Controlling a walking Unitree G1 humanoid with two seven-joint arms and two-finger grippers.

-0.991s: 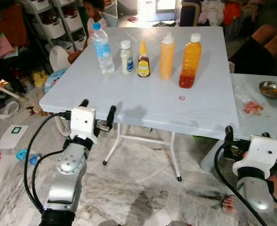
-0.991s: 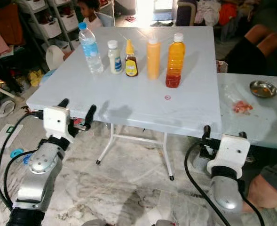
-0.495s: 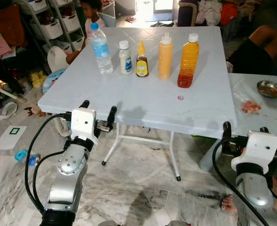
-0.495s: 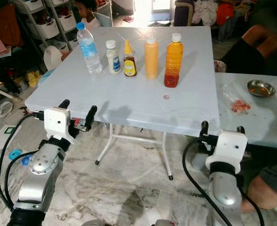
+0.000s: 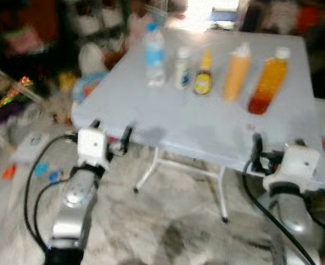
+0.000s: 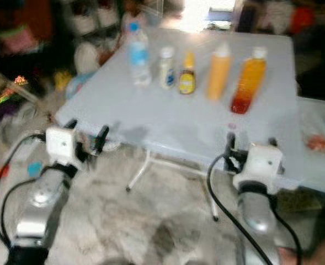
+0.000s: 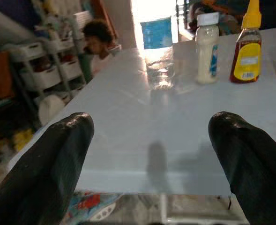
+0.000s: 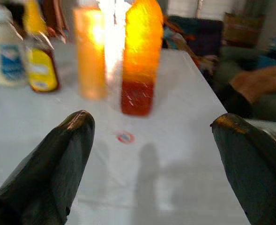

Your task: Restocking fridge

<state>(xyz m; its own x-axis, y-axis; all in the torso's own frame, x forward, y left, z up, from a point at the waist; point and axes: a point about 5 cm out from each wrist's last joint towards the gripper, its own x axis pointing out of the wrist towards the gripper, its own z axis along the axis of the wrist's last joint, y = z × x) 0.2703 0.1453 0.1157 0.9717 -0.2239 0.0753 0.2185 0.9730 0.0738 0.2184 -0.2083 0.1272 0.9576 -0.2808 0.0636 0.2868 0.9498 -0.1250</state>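
Head views were blurred, so the robot was prob. walking or turning at that moment. Five bottles stood in a row toward the far side of the worktop: water bottle, white bottle, honey bottle, orange squeeze bottle, then the tall amber bottle, each just beside the next but apart. Left gripper hung at the near edge w/ jaws open and empty; right gripper sat at the near edge toward the right corner, jaws likewise spread w/ nothing between them. Right wrist view looked almost straight at the amber bottle, w/ a small red dot on the worktop in front of it. Step in hand looked like the approach before a first pick. To do it well: settle the body first, let the blur clear, then reach w/ the right arm for the amber bottle, low on the body, since it's tall and could tip. Come in from the outer side so as not to knock the squeeze bottle. No fridge in view.
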